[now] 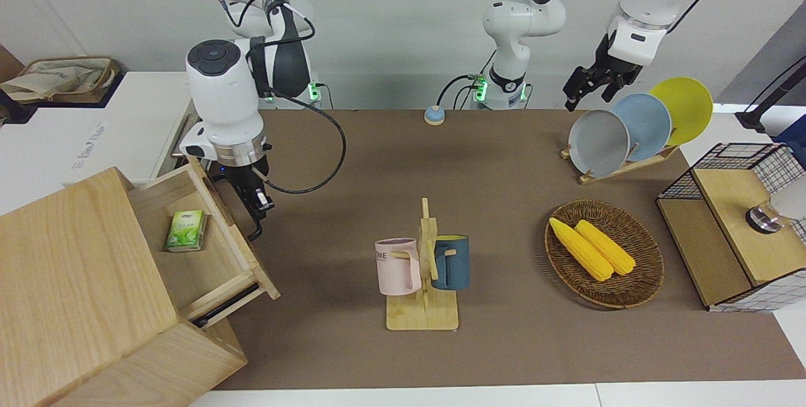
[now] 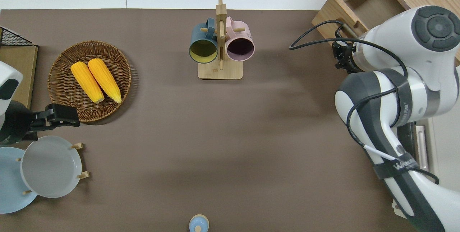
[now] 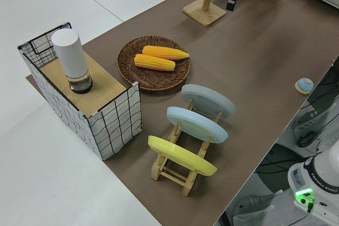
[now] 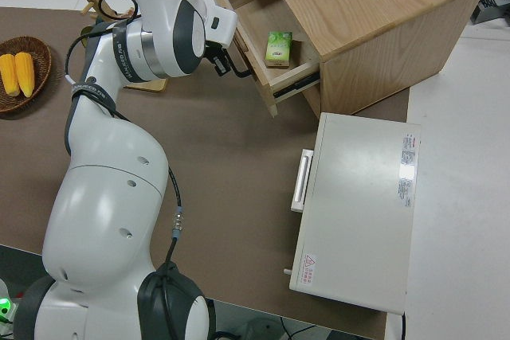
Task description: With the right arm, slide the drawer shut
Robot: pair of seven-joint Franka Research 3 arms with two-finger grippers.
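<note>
Right gripper at the black handle of the part-open drawer; whether its fingers clasp the handle cannot be told. Left arm parked.

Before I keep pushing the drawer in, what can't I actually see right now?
- Right gripper: its fingers at the drawer handle are seen in the front view but partly hidden under the wrist in the overhead view; whether they clasp the handle cannot be told.
- Drawer interior: partly hidden by the right arm in the overhead view, but seen in the front view.
- Left arm: parked.

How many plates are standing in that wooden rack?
3: a grey plate at the rack's end nearest the table's middle, a blue plate in the middle slot, and a yellow plate at the end toward the table's edge. The left side view shows none hidden.
</note>
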